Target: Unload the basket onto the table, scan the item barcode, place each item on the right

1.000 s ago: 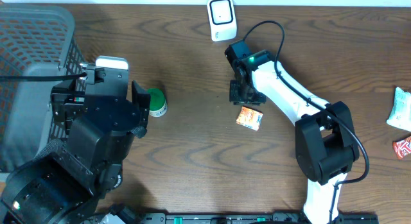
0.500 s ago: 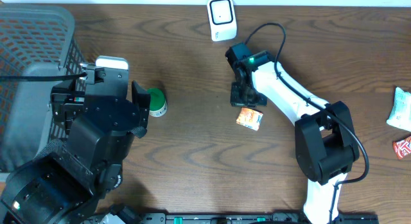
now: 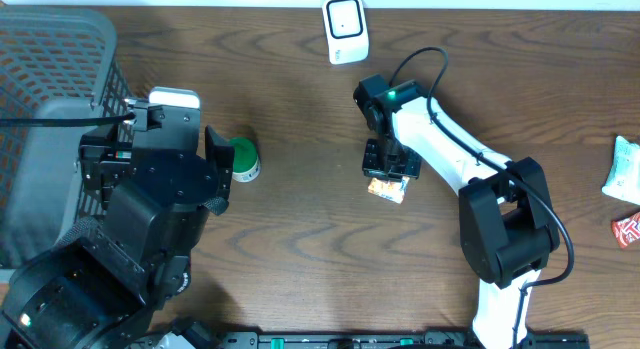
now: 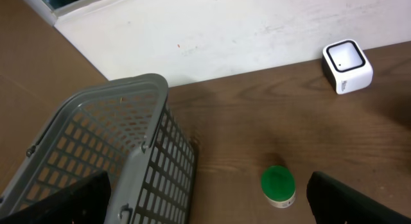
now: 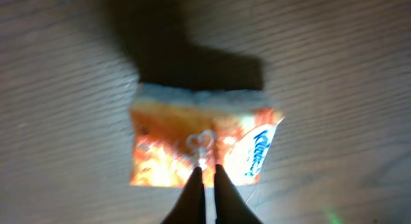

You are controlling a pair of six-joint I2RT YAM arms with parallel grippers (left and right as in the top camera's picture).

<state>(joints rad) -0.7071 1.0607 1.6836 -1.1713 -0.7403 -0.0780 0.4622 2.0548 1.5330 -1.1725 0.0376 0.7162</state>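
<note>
An orange snack packet [image 5: 173,147] lies on the wooden table, partly under my right gripper [image 3: 385,171] in the overhead view. Seen from the right wrist, my right gripper [image 5: 205,169] is shut, its fingertips together above the packet's near edge. The packet [image 3: 390,192] pokes out below the gripper; no barcode shows. The white scanner box [image 3: 343,27] stands at the table's far edge, also in the left wrist view [image 4: 347,67]. My left gripper [image 4: 209,208] hangs wide open and empty above the table.
A green-lidded round tub [image 3: 243,157] sits between the arms, and shows just inside the left gripper's right finger [image 4: 277,185]. A grey mesh basket [image 3: 50,49] fills the far left. Two more packets [image 3: 622,169] [image 3: 626,229] lie at the right edge.
My right gripper has moved across from beside the packet over it and closed. The left arm has not moved.
</note>
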